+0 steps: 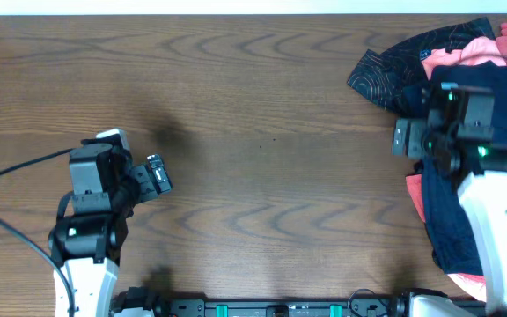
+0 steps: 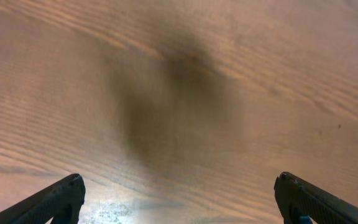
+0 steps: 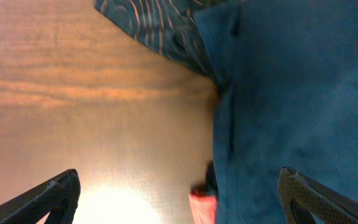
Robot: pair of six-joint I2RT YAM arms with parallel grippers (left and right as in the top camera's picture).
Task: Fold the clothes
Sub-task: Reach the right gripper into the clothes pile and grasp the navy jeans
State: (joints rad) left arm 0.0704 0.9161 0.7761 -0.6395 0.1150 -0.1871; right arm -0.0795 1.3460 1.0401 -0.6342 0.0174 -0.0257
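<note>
A heap of clothes lies at the table's right edge: a dark navy garment (image 1: 451,216), a dark patterned piece (image 1: 393,66) and pink pieces (image 1: 473,53). My right gripper (image 1: 407,138) is open and empty, hovering over the heap's left edge. In the right wrist view the navy cloth (image 3: 297,93) fills the right side, the patterned cloth (image 3: 151,22) shows at the top, a pink bit (image 3: 202,208) at the bottom, and the gripper (image 3: 179,199) straddles the cloth edge. My left gripper (image 1: 158,174) is open and empty over bare wood at the left; it also shows in the left wrist view (image 2: 179,199).
The wooden table (image 1: 262,150) stretches between the two arms. A black cable (image 1: 7,180) loops at the left edge. A black rail (image 1: 271,308) runs along the front edge.
</note>
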